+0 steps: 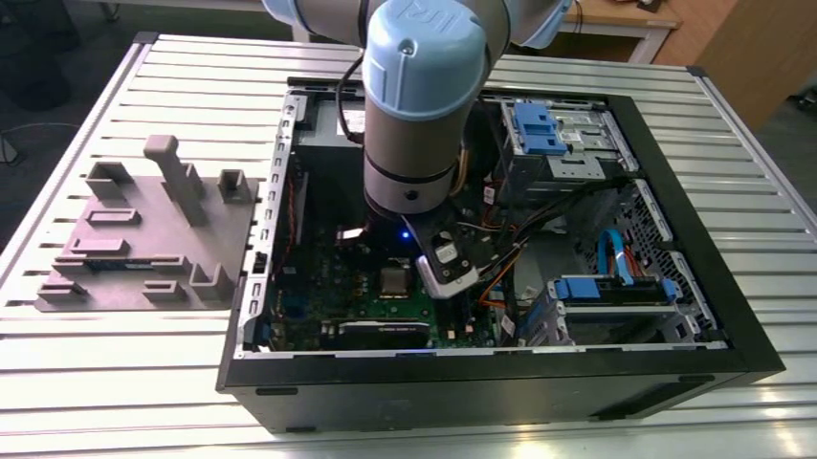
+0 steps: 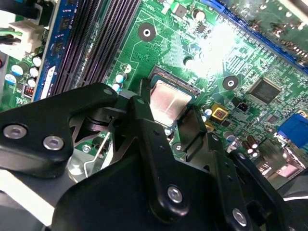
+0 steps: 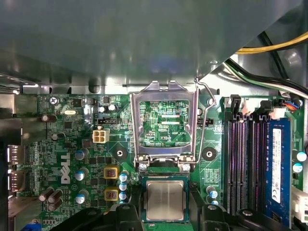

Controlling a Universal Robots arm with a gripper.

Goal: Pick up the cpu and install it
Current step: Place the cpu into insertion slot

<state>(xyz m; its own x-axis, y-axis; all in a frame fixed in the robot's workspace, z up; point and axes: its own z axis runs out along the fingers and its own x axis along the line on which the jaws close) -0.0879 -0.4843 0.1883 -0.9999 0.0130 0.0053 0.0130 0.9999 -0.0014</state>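
Slatted metal table (image 1: 77, 363). Grey moulded fixture (image 1: 141, 239) lies near the table edge on the exterior view's left, flat, well apart from the work.

Open computer case (image 1: 511, 382) takes up the middle of the table and runs toward the edge on the exterior view's right. The arm (image 1: 411, 115) comes down into it from above, over the green motherboard (image 3: 62, 144).

The cpu (image 3: 165, 199) is held flat just over its socket on the motherboard, silver top up. The socket's metal frame (image 3: 163, 120) is swung open and stands just beside it.

The gripper (image 2: 169, 109) sits low, directly over the cpu, its black links close on two opposite sides of the chip. Claw state: it clamps the chip.

Dark memory slots (image 3: 240, 159) run beside the socket, with a blue memory stick (image 3: 278, 163) beyond them.

Blue drive brackets (image 1: 613, 290) sit at the case's end on the exterior view's right.
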